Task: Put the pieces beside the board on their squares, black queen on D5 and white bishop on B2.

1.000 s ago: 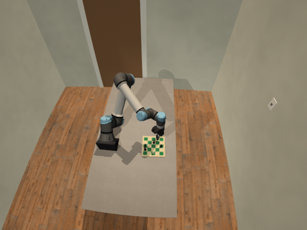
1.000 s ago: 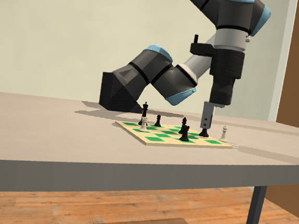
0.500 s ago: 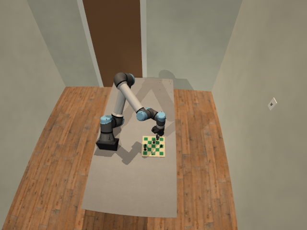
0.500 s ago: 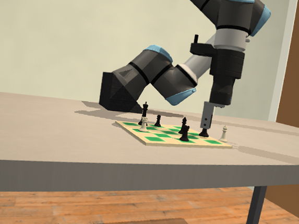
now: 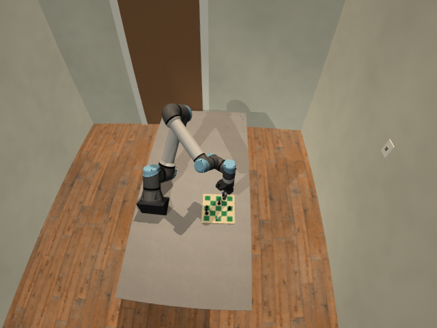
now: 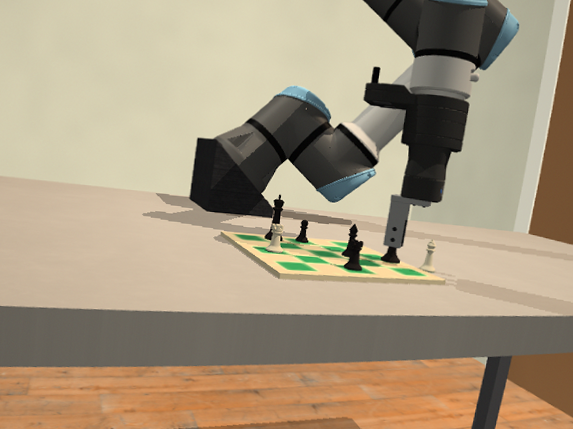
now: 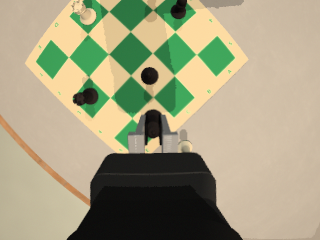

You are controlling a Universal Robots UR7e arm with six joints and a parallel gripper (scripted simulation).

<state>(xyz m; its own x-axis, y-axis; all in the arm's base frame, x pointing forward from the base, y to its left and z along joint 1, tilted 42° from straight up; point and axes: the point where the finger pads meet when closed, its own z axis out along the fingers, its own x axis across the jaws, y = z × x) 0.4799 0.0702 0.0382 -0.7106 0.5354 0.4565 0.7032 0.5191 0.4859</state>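
My gripper (image 5: 224,194) (image 6: 395,235) (image 7: 153,123) is shut on the black queen (image 6: 390,254) (image 7: 154,122), gripping its upper part. The queen is upright with its base low over the cream square next to the green one at the corner of the board (image 5: 209,219) (image 6: 281,272) (image 7: 220,55) nearest the wrist camera. I cannot tell if the base touches the board. The white bishop (image 6: 429,255) (image 7: 186,142) stands upright on the table just off that corner, close beside the fingers.
On the board stand a black king (image 6: 276,215), a white rook (image 6: 275,240) (image 7: 84,14), a black pawn (image 6: 302,231) (image 7: 179,8), a black bishop (image 6: 351,237) (image 7: 150,75) and a black knight (image 6: 354,258) (image 7: 86,98). The arm's base (image 5: 152,204) stands to the board's left.
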